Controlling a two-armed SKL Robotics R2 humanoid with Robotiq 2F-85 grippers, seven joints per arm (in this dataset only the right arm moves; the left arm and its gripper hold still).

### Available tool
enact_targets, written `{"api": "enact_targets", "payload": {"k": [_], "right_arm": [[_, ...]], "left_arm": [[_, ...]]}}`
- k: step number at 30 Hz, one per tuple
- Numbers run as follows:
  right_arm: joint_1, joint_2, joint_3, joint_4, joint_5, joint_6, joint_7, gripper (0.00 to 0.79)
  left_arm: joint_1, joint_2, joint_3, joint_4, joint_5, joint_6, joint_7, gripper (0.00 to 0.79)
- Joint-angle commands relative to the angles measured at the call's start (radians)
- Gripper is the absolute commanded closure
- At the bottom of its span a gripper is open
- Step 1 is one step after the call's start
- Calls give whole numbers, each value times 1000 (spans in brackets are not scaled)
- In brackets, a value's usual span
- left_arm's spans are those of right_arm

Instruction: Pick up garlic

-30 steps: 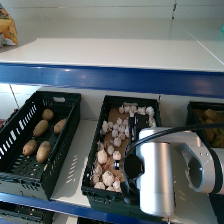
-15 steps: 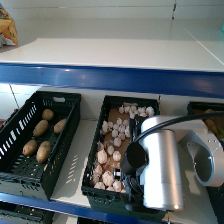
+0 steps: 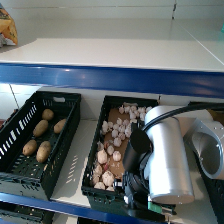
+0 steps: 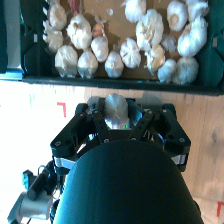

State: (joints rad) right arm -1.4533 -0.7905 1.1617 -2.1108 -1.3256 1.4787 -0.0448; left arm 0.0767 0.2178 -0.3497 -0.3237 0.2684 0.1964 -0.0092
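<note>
Whether the right gripper (image 4: pixel 116 111) is holding anything cannot be told. In the wrist view its black housing fills the lower half of the picture. A pale, rounded, shiny shape sits at the middle of its front end, and it is unclear whether that is a garlic bulb or part of the mechanism. The gripper is at the near wall (image 4: pixel 100 82) of the middle crate (image 3: pixel 107 107), with the garlic heap just beyond that wall.

In the head view the gripper's dark end (image 3: pixel 134 186) hangs over the near right part of the same crate. The silver cylinder of the right arm (image 3: pixel 167 155) rises behind it and hides the crate's right side. A black cable (image 3: pixel 176 111) arcs over the top of the arm.

The garlic (image 3: pixel 116 146) lies loose in this black plastic crate, on a brown cardboard liner (image 3: pixel 118 116). White bulbs are scattered from the far end to the near end, thickest along the middle and at the near left corner.

Just beside it, on the robot's left, stands a second black crate (image 3: pixel 30 116) holding several potatoes (image 3: pixel 41 128). Both crates rest on a lower shelf. Above them runs the blue front edge (image 3: pixel 100 77) of a white upper shelf (image 3: pixel 115 50). An orange packet (image 3: pixel 7 27) sits at that shelf's far left.
</note>
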Motion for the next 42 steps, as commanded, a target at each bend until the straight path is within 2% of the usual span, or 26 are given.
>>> {"api": "enact_targets", "payload": {"k": [1, 12, 25, 42], "right_arm": [[-7, -5, -3, 0, -35, 0, -4, 785], [-26, -16, -9, 0, -130, 5, -11, 785], [-35, -19, -10, 0, -282, 23, -24, 785], [-34, -28, 6, 1, -325, 25, -58, 785]], "left_arm": [[0, 0, 0, 0, 0, 0, 0, 785], [0, 0, 0, 0, 0, 0, 0, 785], [0, 0, 0, 0, 0, 0, 0, 785], [0, 0, 0, 0, 0, 0, 0, 785]]}}
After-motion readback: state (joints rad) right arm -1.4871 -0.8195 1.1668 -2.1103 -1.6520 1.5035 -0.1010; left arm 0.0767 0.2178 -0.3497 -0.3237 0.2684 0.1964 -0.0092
